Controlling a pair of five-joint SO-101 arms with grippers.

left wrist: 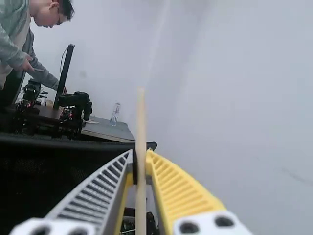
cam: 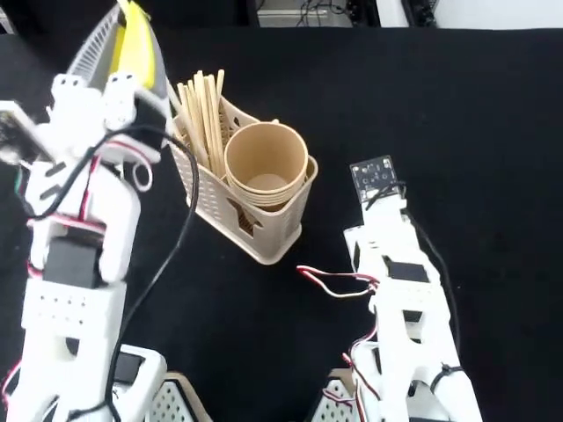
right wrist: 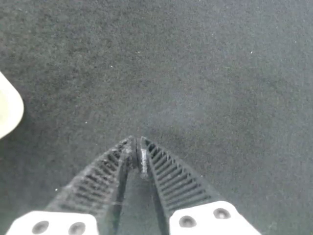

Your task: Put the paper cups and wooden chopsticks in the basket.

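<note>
On the black table (cam: 493, 132) stands one basket (cam: 224, 207); left fingers (left wrist: 171, 181) pinch one chopstick (left wrist: 141, 147), right fingers (right wrist: 161, 171) pressed together.

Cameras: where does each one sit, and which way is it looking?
High view: fixed above, looking down on the black table, the basket and both arms.
Left wrist view: on the left wrist, looking out across the room toward a wall; the left gripper pinches a chopstick.
Right wrist view: on the right wrist, looking down at the table; the shut right gripper shows.
Shared: high and right wrist views both show the table.
</note>
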